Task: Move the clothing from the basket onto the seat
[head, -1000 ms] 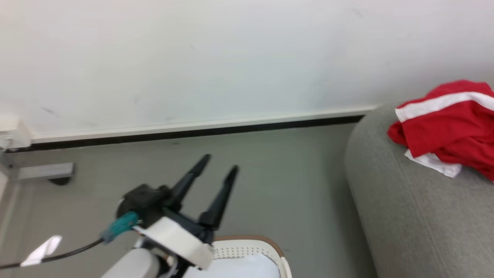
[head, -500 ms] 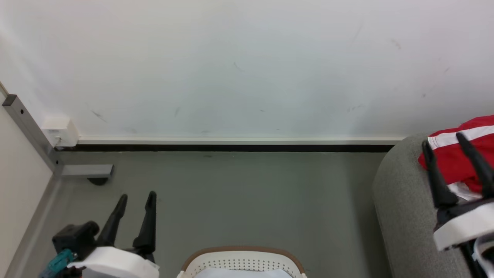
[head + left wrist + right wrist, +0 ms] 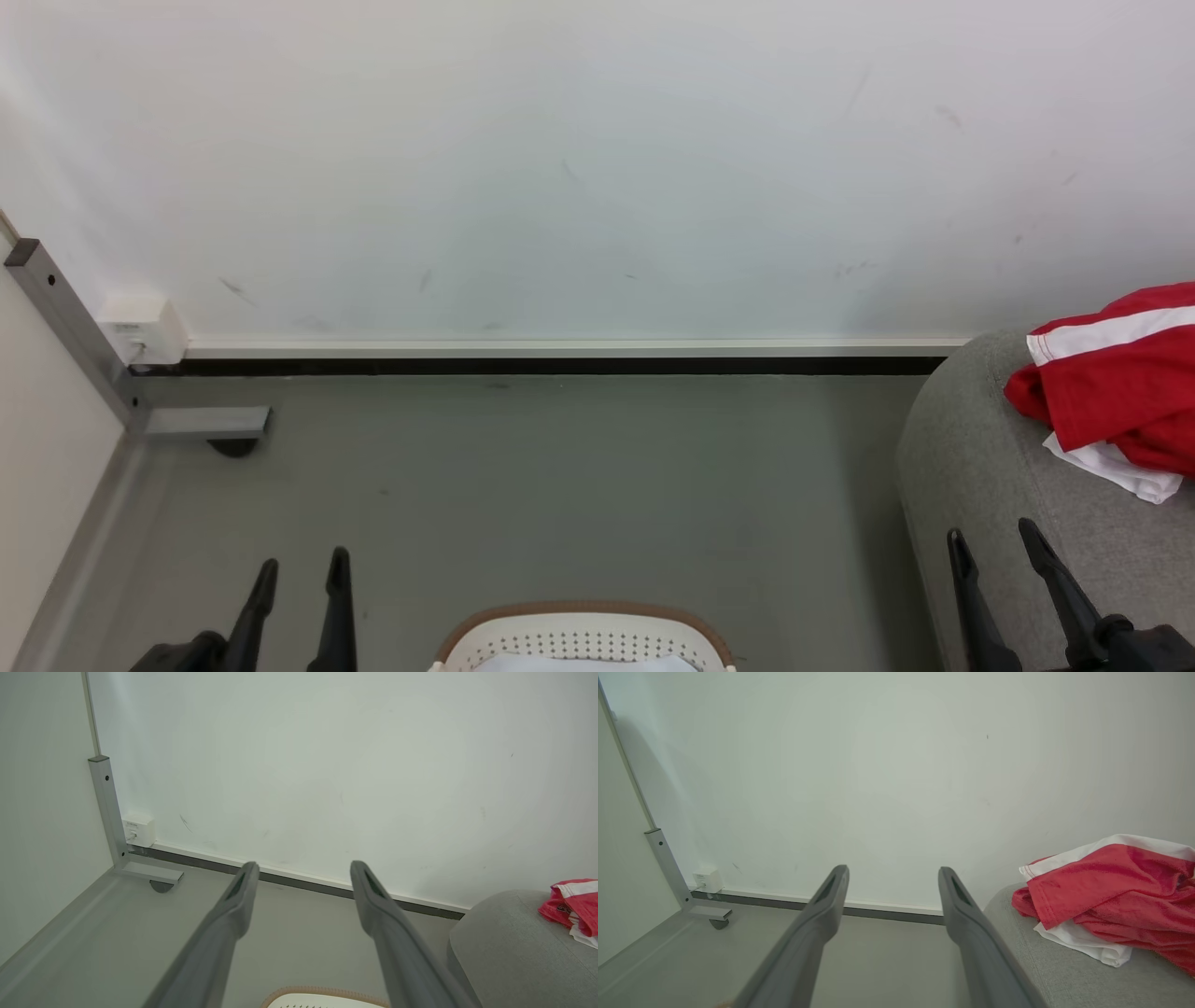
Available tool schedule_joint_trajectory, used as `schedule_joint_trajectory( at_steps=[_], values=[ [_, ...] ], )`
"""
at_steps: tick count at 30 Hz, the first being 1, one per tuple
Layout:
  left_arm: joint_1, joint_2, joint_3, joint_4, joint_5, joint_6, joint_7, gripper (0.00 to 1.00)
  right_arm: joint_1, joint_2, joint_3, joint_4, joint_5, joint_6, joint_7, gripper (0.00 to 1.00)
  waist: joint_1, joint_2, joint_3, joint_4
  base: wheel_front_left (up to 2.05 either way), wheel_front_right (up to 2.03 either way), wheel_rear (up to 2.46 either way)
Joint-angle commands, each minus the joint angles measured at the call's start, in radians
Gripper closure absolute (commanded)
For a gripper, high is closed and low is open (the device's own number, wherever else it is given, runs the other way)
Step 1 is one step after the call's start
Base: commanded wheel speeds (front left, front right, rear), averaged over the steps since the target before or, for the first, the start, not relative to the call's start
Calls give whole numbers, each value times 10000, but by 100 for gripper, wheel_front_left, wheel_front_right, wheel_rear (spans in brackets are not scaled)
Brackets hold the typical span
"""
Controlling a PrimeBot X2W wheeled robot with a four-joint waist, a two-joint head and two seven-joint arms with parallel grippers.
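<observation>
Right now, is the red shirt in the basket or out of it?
Out. The clothing lies crumpled on the seat, away from the basket.

Clothing [image 3: 1120,401]: soft red cloth, white trim, matt, creased, beyond the right jaws. Seat [image 3: 971,467] beneath it: grey woven fabric, coarse, matt. Basket [image 3: 583,642] between both jaw pairs: smooth white perforated plastic, brown rim. Floor [image 3: 560,485]: smooth, matt grey.

Left gripper [image 3: 303,562] at lower left and right gripper [image 3: 991,532] at lower right of head view, fingers parted and pointing up
</observation>
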Motion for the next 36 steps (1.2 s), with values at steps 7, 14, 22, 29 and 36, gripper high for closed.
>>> schedule_joint_trajectory(
  at_steps=[7, 14, 22, 29, 36],
  values=[
    [224, -632, 734, 332, 844, -752, -7, 0, 370, 207, 19, 337, 65, -25, -317, 0, 0, 0, 25, -57, 0, 0, 0],
    [287, -1129, 1390, 495, 1416, -1307, -7, 0, -35, 219, 324, 446, -1, -25, -391, 0, 0, 0, 48, -294, 0, 0, 0],
    [249, -1532, 1895, 679, 1884, -1733, -8, 0, -192, 278, 459, 517, -11, -25, -391, 0, 0, 0, 46, -457, 0, 0, 0],
    [175, -1766, 2209, 831, 2129, -2005, -8, 0, -214, 312, 479, 510, 32, -25, -396, 0, 0, 0, 34, -497, 0, 0, 0],
    [225, -1951, 2162, 1240, 2007, -2094, 27, 100, 91, 321, 500, 792, 9, 0, -338, 100, 0, 0, 26, -499, 0, 0, 0]
  ],
)
